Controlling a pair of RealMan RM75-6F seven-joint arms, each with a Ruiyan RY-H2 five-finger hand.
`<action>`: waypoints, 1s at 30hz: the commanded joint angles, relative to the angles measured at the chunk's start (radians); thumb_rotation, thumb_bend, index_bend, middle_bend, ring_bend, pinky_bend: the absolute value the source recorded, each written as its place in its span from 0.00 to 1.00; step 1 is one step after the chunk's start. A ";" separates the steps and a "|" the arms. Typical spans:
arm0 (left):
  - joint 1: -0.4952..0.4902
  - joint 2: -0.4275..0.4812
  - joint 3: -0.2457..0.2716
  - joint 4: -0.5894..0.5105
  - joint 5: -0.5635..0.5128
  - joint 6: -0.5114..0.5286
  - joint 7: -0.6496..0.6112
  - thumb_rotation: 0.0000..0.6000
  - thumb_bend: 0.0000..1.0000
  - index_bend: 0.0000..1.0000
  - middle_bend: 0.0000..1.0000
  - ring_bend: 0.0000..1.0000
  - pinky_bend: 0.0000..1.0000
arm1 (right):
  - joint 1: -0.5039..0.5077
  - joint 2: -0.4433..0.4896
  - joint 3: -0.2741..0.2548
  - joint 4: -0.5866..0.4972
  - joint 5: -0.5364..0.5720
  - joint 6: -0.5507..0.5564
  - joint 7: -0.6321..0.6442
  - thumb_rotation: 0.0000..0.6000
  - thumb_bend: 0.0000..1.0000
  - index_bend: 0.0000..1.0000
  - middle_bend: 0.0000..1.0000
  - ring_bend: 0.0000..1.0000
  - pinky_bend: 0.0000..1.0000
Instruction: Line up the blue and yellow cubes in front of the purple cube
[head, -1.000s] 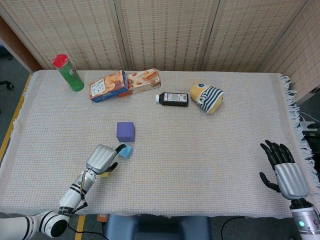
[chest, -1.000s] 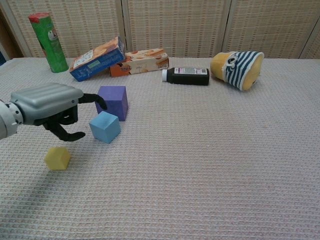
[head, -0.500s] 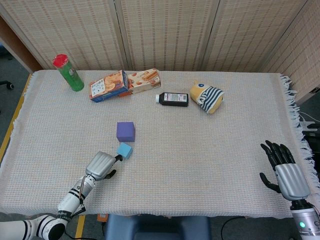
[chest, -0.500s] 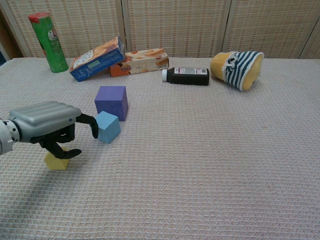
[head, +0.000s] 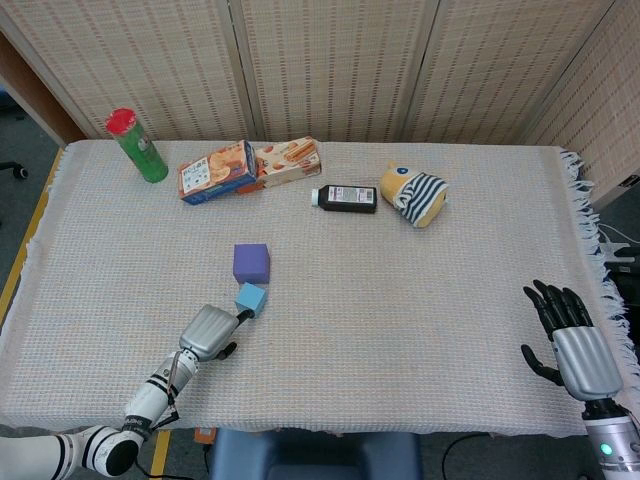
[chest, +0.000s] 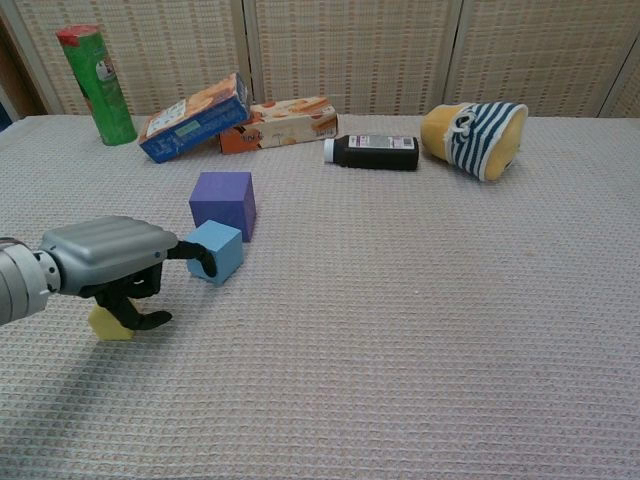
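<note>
The purple cube (head: 251, 263) (chest: 223, 200) stands left of the table's middle. The blue cube (head: 251, 298) (chest: 220, 250) sits just in front of it, turned at an angle. My left hand (head: 208, 331) (chest: 105, 255) hovers low over the yellow cube (chest: 103, 324), which rests on the cloth and shows only partly under the palm; the head view hides it. One finger reaches out to the blue cube's near face, and the thumb curls beside the yellow cube without a clear grip. My right hand (head: 575, 345) is open at the near right edge, holding nothing.
Along the back stand a green can (head: 138, 146), two snack boxes (head: 248, 168), a dark bottle (head: 345, 197) lying flat and a yellow striped plush toy (head: 414, 194). A woven cloth (head: 400, 300) covers the table, fringed on the right.
My left hand dropped lower and shifted right over the yellow cube, its outstretched finger now reaching the blue cube. The blue cube shifted slightly; the other cubes and my right hand stayed put.
</note>
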 joint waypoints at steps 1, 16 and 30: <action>0.000 -0.004 -0.002 0.003 0.000 -0.001 -0.003 1.00 0.37 0.21 1.00 1.00 1.00 | 0.001 0.000 0.000 0.000 0.000 -0.002 0.000 1.00 0.10 0.00 0.00 0.00 0.00; -0.012 -0.019 -0.016 0.034 -0.009 -0.034 -0.035 1.00 0.38 0.17 1.00 1.00 1.00 | 0.002 -0.001 0.002 0.002 0.004 -0.004 -0.001 1.00 0.10 0.00 0.00 0.00 0.00; -0.021 -0.032 -0.036 0.080 -0.039 -0.055 -0.062 1.00 0.38 0.17 1.00 1.00 1.00 | 0.004 -0.002 0.003 0.001 0.008 -0.009 -0.004 1.00 0.10 0.00 0.00 0.00 0.00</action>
